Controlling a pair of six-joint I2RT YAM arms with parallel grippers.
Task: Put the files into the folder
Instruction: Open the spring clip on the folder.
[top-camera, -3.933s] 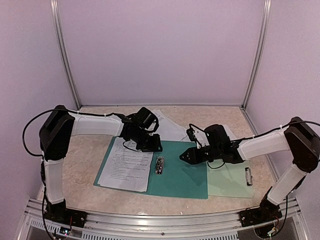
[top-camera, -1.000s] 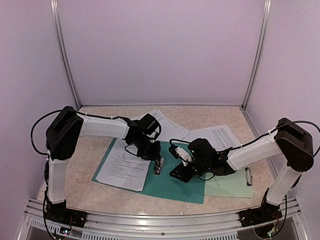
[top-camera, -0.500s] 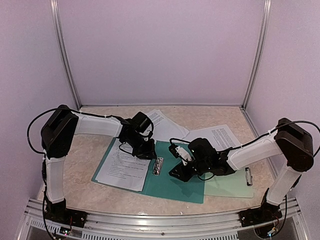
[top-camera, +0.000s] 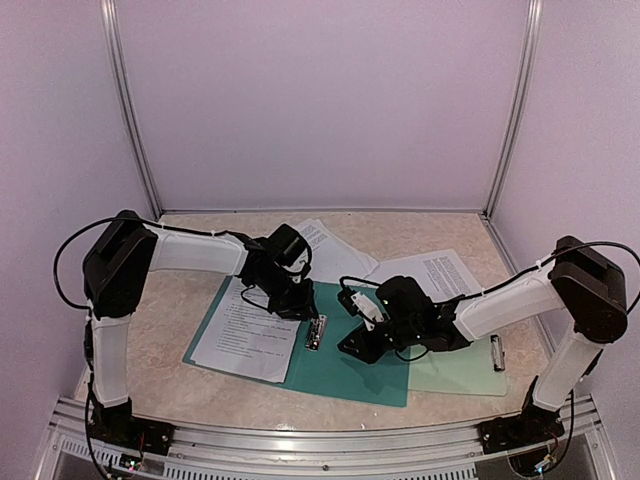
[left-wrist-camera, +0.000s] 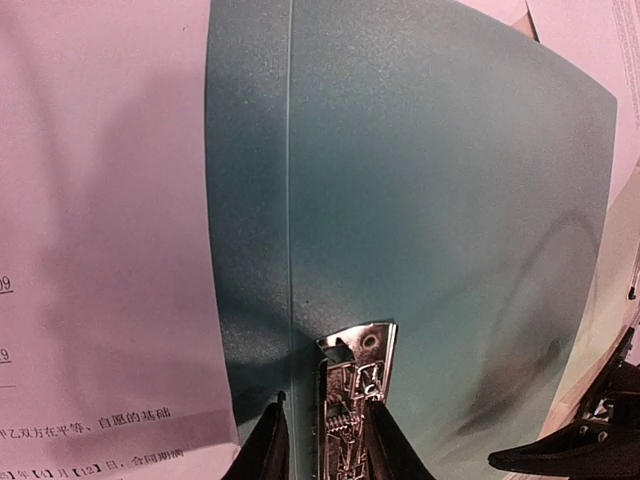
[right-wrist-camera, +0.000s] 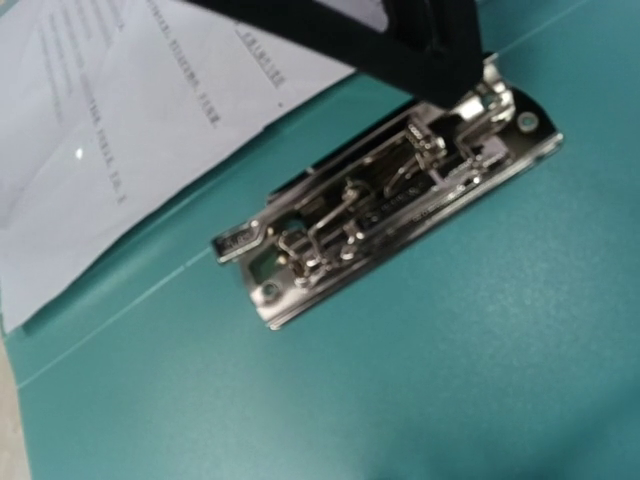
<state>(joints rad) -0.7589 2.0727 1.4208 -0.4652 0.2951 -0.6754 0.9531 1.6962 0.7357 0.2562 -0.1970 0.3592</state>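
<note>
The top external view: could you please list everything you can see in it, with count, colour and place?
folder: one, dark teal, lying open mid-table.
clamp: one, silver metal, along the folder's spine.
files: at least three, white printed sheets; one on the folder's left flap, the others loose on the table behind and to the right.
clipboard: one, pale mint green, just right of the folder.
table: one, beige marbled.
walls: pale lilac, around three sides.
left gripper: one, black, jaws apart astride the clamp's far end.
right gripper: one, black, low over the folder beside the clamp; jaws not readable.
</note>
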